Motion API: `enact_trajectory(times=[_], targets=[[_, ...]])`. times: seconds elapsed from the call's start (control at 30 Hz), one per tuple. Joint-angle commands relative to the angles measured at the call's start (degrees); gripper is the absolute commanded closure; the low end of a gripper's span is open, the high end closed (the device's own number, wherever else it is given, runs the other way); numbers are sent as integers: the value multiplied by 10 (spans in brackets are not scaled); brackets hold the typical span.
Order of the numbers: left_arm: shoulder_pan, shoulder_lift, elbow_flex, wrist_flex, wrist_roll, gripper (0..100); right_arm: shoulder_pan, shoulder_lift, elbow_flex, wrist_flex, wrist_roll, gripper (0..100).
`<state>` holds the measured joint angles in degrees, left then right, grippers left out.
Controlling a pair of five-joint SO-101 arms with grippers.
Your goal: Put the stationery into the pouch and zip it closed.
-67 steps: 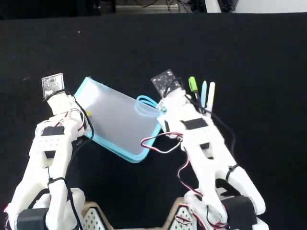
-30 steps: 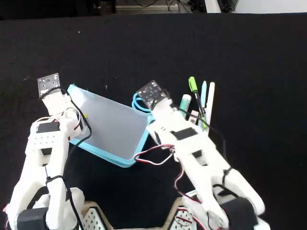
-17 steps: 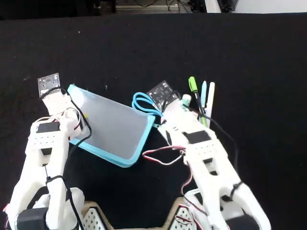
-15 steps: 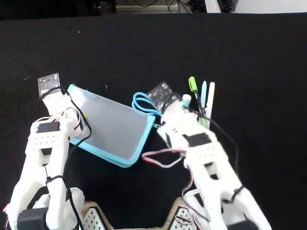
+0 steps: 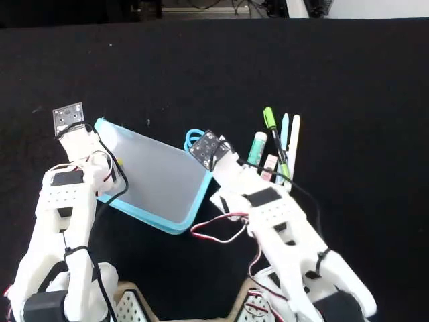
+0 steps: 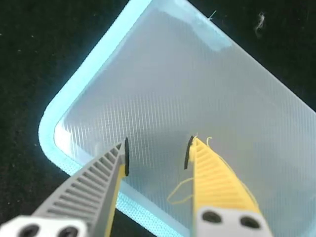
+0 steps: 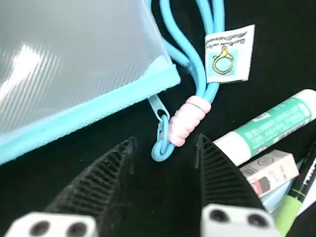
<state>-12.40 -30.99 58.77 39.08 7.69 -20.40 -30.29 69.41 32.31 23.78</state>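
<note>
While the left gripper (image 6: 157,154) hangs spread over a pouch (image 5: 157,176) corner, right gripper (image 7: 165,143) spread beside its zip pull (image 7: 159,121); pouch translucent ribbed plastic, blue-edged.

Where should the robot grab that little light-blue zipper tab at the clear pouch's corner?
Probably by the narrow sides of the light-blue zipper tab, coming from its free end, away from the translucent blue-edged pouch. It sticks out past the pouch corner, with the right end effector open astride it.

pouch (image 5: 155,173) lies left of glue stick (image 5: 257,147) and pens (image 5: 284,139).
</note>
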Motion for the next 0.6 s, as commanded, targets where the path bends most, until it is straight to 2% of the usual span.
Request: enact_trajectory(times=[0.0,0.2,0.33,0.57], targets=[[2,-4,-36,-2,4,787,-4,15,-36,2,25,811],[1,-4,-36,-2,4,787,18,24,-15,-62,47,819],[1,-4,-36,-2,4,787,60,23,-5,-110,43,993],[1,-4,-36,-2,4,787,105,-44,-1,-90,15,988]])
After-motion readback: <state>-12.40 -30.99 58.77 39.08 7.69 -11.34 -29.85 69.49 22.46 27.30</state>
